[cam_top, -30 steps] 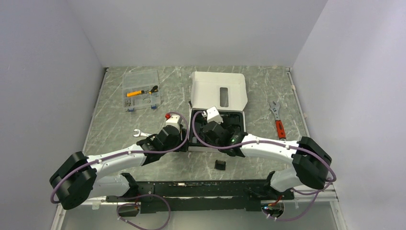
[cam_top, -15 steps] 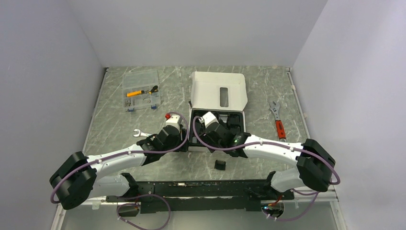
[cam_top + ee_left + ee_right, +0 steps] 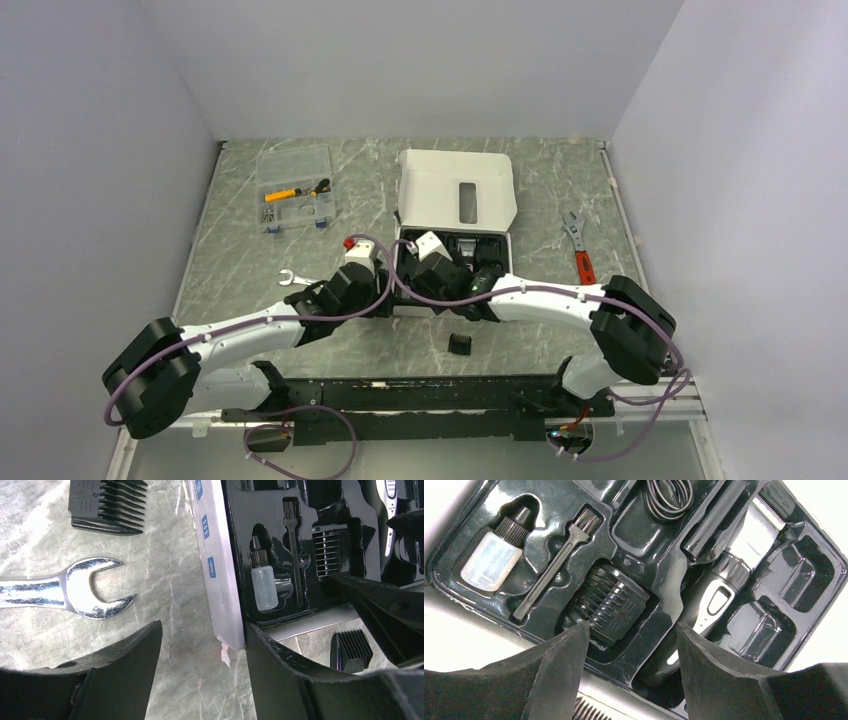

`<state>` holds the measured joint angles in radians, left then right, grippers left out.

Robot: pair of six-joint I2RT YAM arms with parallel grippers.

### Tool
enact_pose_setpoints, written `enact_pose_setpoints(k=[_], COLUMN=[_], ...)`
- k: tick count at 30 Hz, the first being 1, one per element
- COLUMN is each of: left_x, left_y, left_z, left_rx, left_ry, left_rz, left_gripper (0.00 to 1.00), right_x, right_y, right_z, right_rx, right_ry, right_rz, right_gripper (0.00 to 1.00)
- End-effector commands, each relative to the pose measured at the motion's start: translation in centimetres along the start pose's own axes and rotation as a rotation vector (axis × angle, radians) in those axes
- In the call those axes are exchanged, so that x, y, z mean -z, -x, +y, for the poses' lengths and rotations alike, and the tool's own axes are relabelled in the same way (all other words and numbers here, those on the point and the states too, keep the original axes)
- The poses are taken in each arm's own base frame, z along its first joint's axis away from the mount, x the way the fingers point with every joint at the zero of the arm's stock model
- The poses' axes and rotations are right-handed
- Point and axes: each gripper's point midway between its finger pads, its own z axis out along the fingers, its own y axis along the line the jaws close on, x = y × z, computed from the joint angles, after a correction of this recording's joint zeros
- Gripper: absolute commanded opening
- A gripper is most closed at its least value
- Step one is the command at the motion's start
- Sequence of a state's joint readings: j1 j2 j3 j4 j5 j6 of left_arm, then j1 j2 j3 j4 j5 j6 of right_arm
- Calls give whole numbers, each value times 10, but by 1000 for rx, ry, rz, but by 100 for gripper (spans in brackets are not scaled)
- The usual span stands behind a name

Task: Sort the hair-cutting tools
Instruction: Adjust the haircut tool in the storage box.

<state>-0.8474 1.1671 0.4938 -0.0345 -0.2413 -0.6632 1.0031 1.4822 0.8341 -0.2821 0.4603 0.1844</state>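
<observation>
A white box (image 3: 404, 268) holds a black moulded tray (image 3: 659, 565). The black-and-silver clipper (image 3: 730, 577) lies in its slot. One black comb attachment (image 3: 611, 602) sits in a tray recess. My right gripper (image 3: 629, 635) is open and empty, hovering over the tray's near edge between that comb and the clipper. My left gripper (image 3: 202, 645) is open, straddling the box's near left corner, with its right finger (image 3: 280, 665) against the corner. A second comb (image 3: 459, 343) lies on the table in front of the box. A third comb (image 3: 107, 505) lies left of the box.
A silver open-end wrench (image 3: 75, 592) lies left of the box. A red-handled adjustable wrench (image 3: 580, 255) lies at the right. A clear parts case (image 3: 294, 188) stands at the back left. The tray also holds an oil bottle (image 3: 491, 560), a brush (image 3: 556, 565) and a cable.
My right gripper has moved down and toward the tray's near edge. The left arm has not moved.
</observation>
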Motion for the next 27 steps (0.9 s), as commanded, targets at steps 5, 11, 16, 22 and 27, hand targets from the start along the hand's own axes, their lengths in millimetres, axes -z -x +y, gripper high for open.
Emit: enact_pose_setpoints(k=[5,11,16,22,27], left_x=[1,1,0,-1,-1], left_y=[-17,-16,-17,-18,-18], left_z=[15,15,15,15,15], left_rx=[-27,-29,-32,-32,-33], left_ry=[49,50,50,49,51], left_rz=[55,54,59,63,63], left_gripper=[66,66,66,66,66], right_x=[-2,0,7,12,14], right_y=[9,22,31,38,43], right_z=[-33,-44,-54,-59,-59], right_rx=[-93,-118,-141,-165,-184], right_ry=[-167,-225,-267,-285,-260], right_rz=[-9,-31,-72,-106,-123], right_gripper=[62,58,56,55,55])
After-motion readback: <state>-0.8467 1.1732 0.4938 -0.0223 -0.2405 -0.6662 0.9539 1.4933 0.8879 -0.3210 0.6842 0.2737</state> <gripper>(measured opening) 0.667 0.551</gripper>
